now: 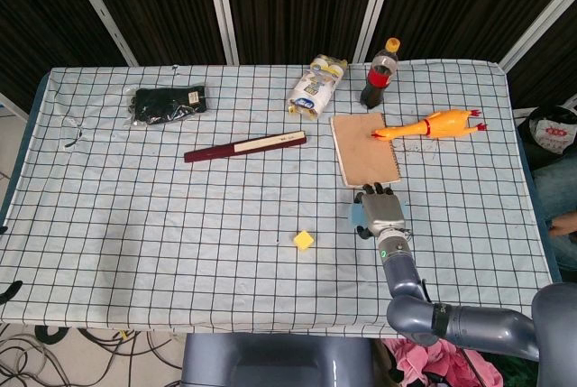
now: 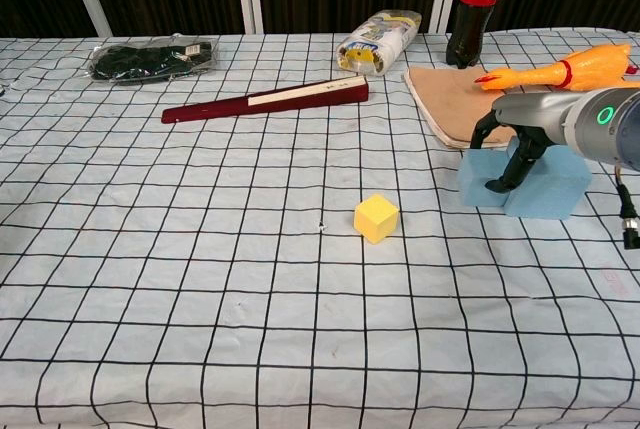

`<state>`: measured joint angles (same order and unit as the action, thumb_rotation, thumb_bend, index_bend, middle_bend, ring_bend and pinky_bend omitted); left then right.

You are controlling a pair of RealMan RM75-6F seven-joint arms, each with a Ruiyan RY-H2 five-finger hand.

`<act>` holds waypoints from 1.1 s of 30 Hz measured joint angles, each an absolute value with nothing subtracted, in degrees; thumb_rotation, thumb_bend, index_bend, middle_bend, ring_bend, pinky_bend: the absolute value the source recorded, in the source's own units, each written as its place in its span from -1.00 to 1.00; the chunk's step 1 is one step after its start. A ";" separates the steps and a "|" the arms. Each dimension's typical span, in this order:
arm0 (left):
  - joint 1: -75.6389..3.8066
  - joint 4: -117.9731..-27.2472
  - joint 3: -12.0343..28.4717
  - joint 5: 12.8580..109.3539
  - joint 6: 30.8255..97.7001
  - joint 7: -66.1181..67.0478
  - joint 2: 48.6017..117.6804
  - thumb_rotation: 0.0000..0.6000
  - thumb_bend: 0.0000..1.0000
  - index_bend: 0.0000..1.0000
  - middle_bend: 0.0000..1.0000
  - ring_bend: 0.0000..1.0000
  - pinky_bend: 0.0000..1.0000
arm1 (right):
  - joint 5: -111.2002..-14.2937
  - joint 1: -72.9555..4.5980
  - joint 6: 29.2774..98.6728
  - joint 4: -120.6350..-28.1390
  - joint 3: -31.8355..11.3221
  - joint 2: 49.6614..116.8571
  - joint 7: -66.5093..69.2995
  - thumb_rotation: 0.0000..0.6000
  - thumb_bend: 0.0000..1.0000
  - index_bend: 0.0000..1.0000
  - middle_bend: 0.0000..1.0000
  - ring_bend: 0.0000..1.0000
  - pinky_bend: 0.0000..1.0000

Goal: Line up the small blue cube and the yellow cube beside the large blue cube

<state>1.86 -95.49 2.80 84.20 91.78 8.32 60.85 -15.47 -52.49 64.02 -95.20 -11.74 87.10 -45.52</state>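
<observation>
The yellow cube [image 2: 376,218] [image 1: 304,240] sits alone on the checked cloth near the table's middle. At the right, the small blue cube [image 2: 481,180] stands against the left side of the large blue cube [image 2: 556,187]. My right hand [image 2: 522,135] [image 1: 383,211] lies over both, with fingers [image 2: 512,164] down the small cube's front and another finger behind it, gripping it. In the head view the hand hides most of the blue cubes [image 1: 354,216]. My left hand's fingertips show at the left edge of the head view.
A brown notebook [image 1: 364,148] and a rubber chicken [image 1: 435,125] lie just behind the blue cubes. Further back stand a cola bottle [image 1: 379,75] and a wrapped packet [image 1: 316,87]. A dark red folded fan [image 1: 244,146] and a black bag [image 1: 168,104] lie to the left.
</observation>
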 measured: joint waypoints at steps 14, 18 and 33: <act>1.88 -95.50 2.80 84.20 91.78 8.35 60.82 1.00 -0.98 -0.57 -0.89 -1.00 -1.00 | -14.05 -52.99 64.65 -96.46 -11.25 86.45 -46.77 1.00 -0.38 -0.43 -0.84 -0.97 -0.82; 1.90 -95.53 2.80 84.15 91.79 8.42 60.81 1.00 -0.98 -0.57 -0.89 -1.00 -1.00 | -14.43 -52.96 64.91 -96.34 -11.31 86.54 -46.45 1.00 -0.38 -0.43 -0.84 -0.97 -0.82; 1.93 -95.66 2.80 84.08 91.77 8.48 60.75 1.00 -0.98 -0.57 -0.89 -1.00 -1.00 | -15.62 -52.88 64.96 -97.40 -11.03 85.87 -46.25 1.00 -0.38 -0.60 -0.90 -0.99 -0.82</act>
